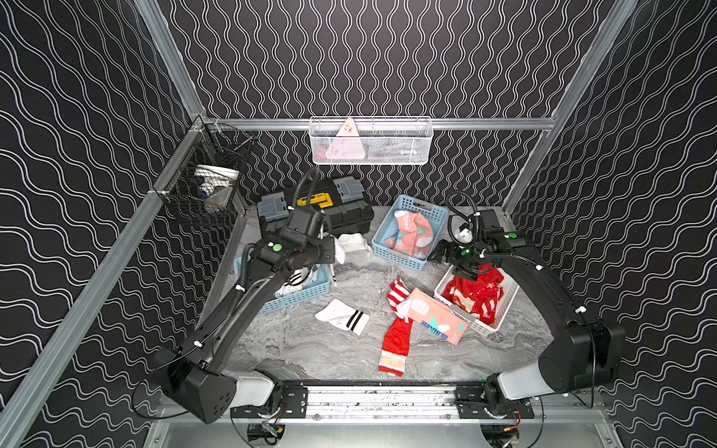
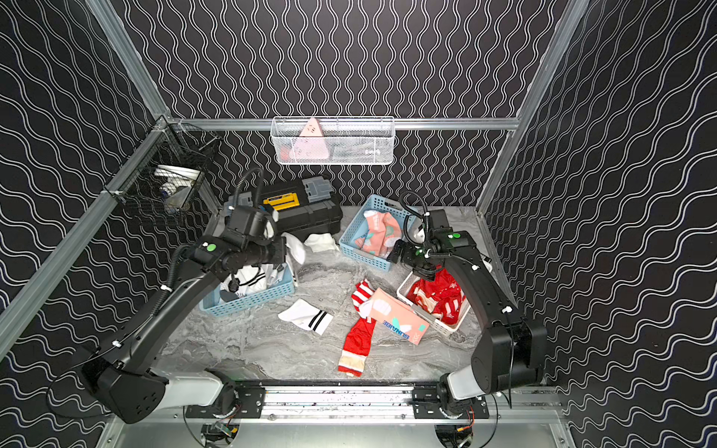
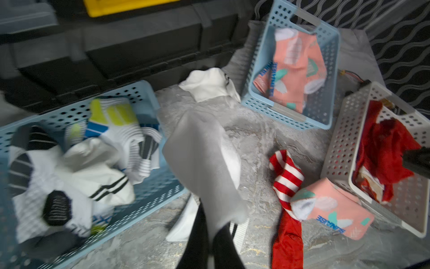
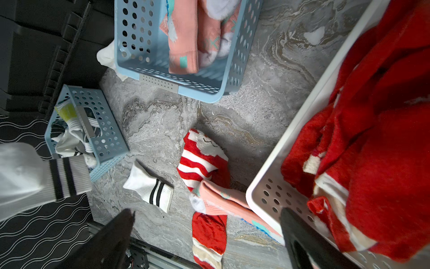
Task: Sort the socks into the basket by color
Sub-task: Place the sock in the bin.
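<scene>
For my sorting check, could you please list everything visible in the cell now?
table: one, grey marble, underneath
toolbox: one, black, table rear
left blue basket: one, light blue, holds white socks
rear blue basket: one, light blue, holds salmon-pink socks
white basket: one, white, right, holds red socks
striped white sock: one, black bands, loose mid-table
rear white sock: one, white, against toolbox
red sock: one, red-white striped, loose on table
salmon sock: one, pink, atop red sock
held sock: one, white, hanging above table
mesh basket: one, white, rear rail
wire basket: one, black, left rail
left gripper: shut on held sock
right gripper: open, at white basket's edge
</scene>
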`<action>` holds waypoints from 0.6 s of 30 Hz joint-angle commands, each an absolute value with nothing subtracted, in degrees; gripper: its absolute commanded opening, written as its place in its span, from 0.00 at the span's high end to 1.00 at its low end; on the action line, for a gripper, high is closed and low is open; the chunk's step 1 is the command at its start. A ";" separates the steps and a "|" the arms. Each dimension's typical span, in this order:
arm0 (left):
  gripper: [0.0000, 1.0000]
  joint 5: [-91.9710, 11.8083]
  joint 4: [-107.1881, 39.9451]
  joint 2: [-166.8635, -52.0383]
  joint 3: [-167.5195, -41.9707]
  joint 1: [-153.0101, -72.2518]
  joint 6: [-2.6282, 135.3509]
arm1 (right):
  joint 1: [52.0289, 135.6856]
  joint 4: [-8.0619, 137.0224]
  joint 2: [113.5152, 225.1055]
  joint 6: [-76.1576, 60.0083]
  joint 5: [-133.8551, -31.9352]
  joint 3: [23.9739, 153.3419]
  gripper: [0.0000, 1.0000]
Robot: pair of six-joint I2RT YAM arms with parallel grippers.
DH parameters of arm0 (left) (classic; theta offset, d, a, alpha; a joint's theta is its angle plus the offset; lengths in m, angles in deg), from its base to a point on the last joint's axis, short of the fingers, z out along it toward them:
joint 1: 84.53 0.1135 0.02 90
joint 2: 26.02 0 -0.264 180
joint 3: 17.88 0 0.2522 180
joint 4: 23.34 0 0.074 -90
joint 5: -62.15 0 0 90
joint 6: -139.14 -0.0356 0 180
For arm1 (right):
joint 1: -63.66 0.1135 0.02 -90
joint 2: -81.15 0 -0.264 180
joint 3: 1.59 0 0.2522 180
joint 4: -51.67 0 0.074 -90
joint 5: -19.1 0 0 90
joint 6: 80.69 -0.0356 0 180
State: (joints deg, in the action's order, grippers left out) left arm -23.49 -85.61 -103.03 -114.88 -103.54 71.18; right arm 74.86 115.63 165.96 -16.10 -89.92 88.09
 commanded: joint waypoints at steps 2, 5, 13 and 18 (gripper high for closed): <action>1.00 -22.57 -89.62 -102.63 -118.36 -96.48 66.97 | 74.98 115.38 166.11 -15.43 -91.82 87.08 0.00; 1.00 -24.53 -89.58 -101.79 -118.15 -90.18 65.27 | 74.99 115.75 166.73 -15.39 -92.76 86.90 0.00; 1.00 -26.30 -90.54 -101.45 -114.47 -78.27 60.94 | 74.98 115.88 167.63 -14.76 -92.78 88.20 0.00; 1.00 -27.23 -89.26 -102.40 -111.23 -74.09 59.67 | 74.94 115.69 167.72 -14.80 -93.07 87.58 0.00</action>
State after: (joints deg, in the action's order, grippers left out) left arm -26.53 -89.57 -102.05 -112.39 -75.25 62.00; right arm 74.86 115.82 167.54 -15.14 -92.63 87.67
